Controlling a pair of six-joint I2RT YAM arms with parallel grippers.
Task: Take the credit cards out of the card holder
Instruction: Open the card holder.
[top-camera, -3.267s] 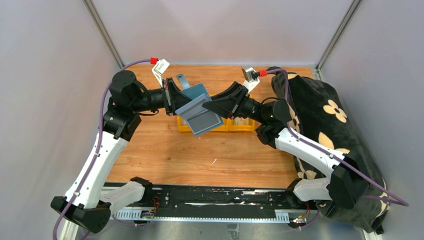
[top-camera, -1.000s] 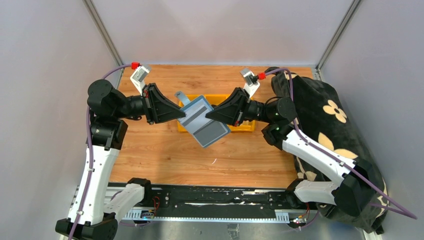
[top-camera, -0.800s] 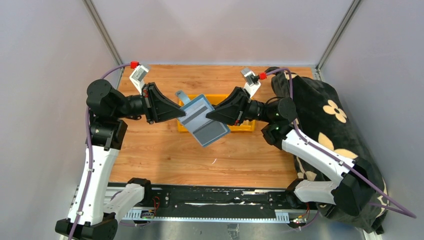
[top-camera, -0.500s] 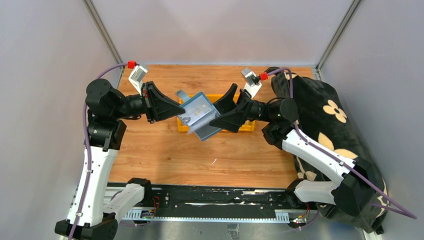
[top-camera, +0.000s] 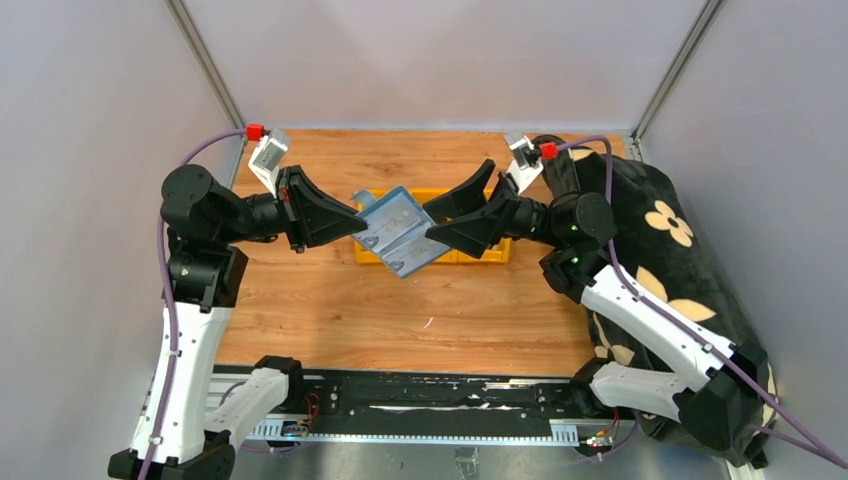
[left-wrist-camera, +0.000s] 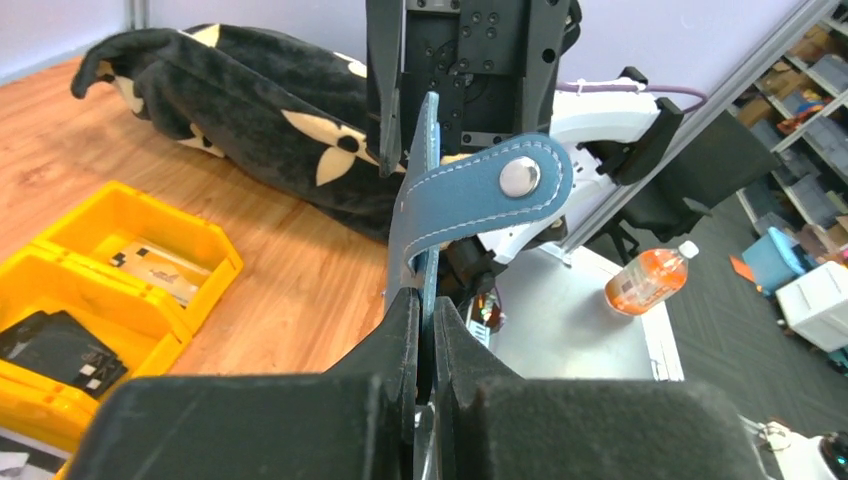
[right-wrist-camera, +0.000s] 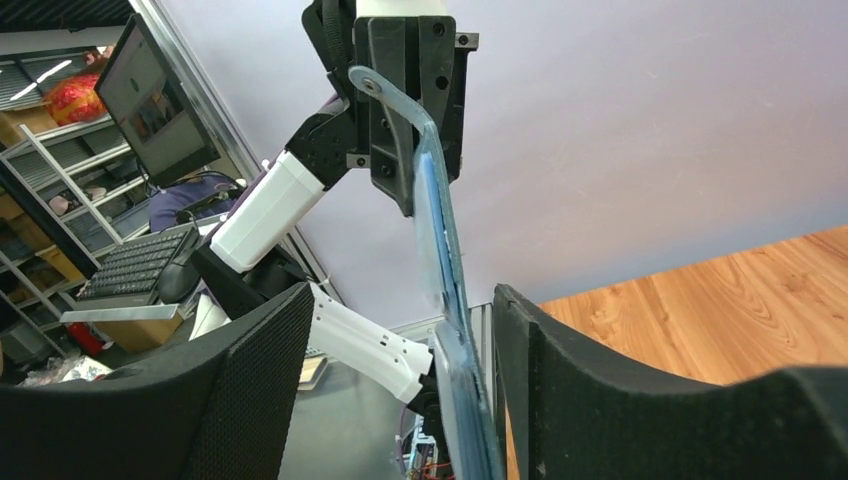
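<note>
The slate-blue card holder (top-camera: 398, 232) hangs in the air over the middle of the table, its paler shiny face up. My left gripper (top-camera: 358, 226) is shut on its left edge. In the left wrist view the holder (left-wrist-camera: 428, 170) stands edge-on between the closed jaws of the left gripper (left-wrist-camera: 425, 320), its snap tab (left-wrist-camera: 485, 190) curling right. My right gripper (top-camera: 447, 214) is open, its fingers straddling the holder's right edge. In the right wrist view the holder (right-wrist-camera: 445, 260) stands in the gap of the right gripper (right-wrist-camera: 400, 300), near the right finger. No separate credit card shows.
Yellow bins (top-camera: 482, 251) sit on the wooden table behind and under the holder, and also show in the left wrist view (left-wrist-camera: 90, 290). A black flowered cloth bag (top-camera: 650, 230) fills the right side. The table's back edge meets grey walls.
My right gripper has opened and let go of the holder. The left arm drew back to the left, and the holder turned and tilted, now showing its paler face.
</note>
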